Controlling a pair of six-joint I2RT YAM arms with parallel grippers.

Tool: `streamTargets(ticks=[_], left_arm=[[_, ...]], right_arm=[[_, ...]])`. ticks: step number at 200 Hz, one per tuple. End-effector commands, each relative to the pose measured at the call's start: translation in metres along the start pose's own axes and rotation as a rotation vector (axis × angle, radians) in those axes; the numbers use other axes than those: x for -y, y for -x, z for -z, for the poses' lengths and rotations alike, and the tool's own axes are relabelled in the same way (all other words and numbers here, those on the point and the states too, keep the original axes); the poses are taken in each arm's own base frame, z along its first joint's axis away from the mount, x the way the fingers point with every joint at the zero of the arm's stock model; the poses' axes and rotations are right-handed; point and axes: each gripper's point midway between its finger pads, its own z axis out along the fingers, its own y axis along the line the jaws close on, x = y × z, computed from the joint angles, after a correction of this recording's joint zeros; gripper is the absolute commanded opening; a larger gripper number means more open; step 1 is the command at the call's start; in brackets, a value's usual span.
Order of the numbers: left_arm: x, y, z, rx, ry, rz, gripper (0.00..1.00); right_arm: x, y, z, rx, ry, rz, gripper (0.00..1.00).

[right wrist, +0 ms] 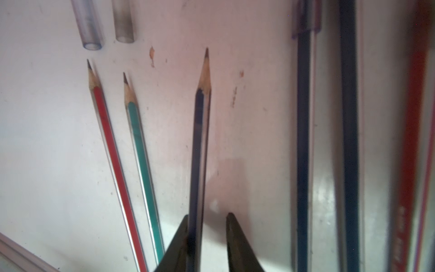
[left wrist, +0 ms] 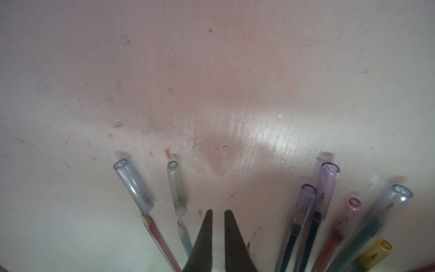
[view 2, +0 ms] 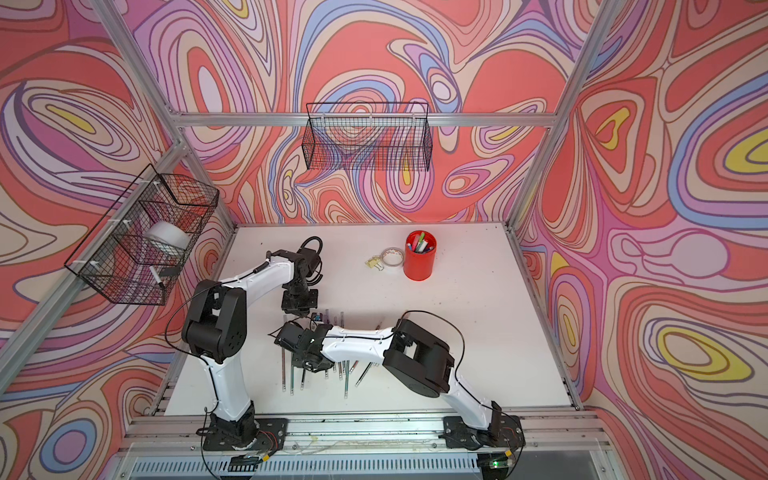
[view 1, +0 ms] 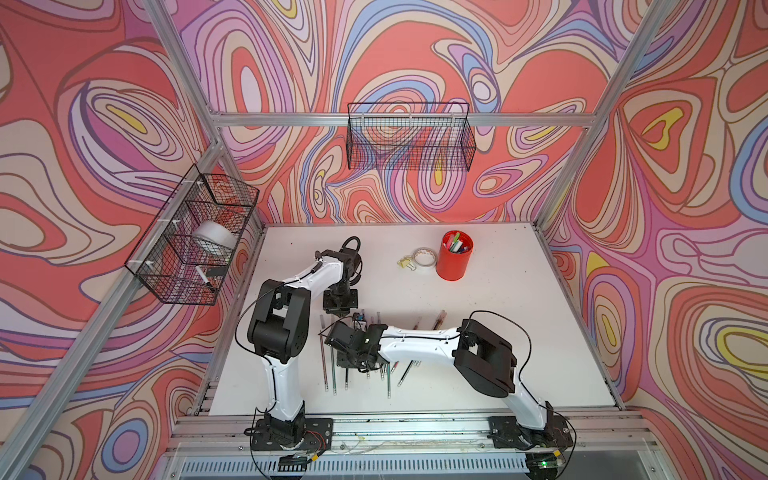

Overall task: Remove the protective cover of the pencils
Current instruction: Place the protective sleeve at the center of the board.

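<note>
left fingers [left wrist: 204,235] closed on a clear cap, right fingers [right wrist: 235,240] parted — black pencil [right wrist: 199,141] against one, print on blurred red pencil [right wrist: 410,141] unreadable

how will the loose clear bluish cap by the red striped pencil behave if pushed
The clear bluish plastic cap is a round hollow tube, so it will probably roll. It looks thin and light, likely skidding on the glossy white table. Off the red striped pencil, nothing anchors it.

The pencils [view 1: 323,365] lie roughly side by side on the table [view 1: 498,332], well apart from the red cup [view 1: 453,266] — red pencil [right wrist: 113,153], green pencil [right wrist: 141,153] and black pencil [right wrist: 199,141] bare-tipped — others sheathed in clear caps [left wrist: 326,188].
</note>
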Motion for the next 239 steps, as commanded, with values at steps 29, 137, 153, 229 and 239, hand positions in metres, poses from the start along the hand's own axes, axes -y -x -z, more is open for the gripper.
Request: streamTargets(ticks=[29, 137, 153, 229, 239], left_arm=[[-0.001, 0.002, 0.003, -0.005, 0.007, 0.015, 0.0], [-0.001, 0.001, 0.002, -0.013, 0.003, 0.011, 0.0], [-0.002, 0.0, 0.0, -0.015, 0.012, 0.012, 0.09], [-0.007, 0.001, -0.004, -0.023, 0.047, 0.016, 0.26], [-0.007, 0.001, -0.004, -0.02, 0.045, 0.014, 0.27]], right_arm=[[0.05, -0.017, -0.024, -0.058, -0.186, 0.04, 0.0], [0.034, -0.023, -0.027, -0.076, -0.071, 0.04, 0.43], [0.034, -0.023, -0.026, -0.076, -0.073, 0.038, 0.42], [0.049, -0.014, -0.007, -0.013, -0.102, 0.014, 0.41], [0.045, -0.012, -0.006, -0.008, -0.088, 0.018, 0.41]])
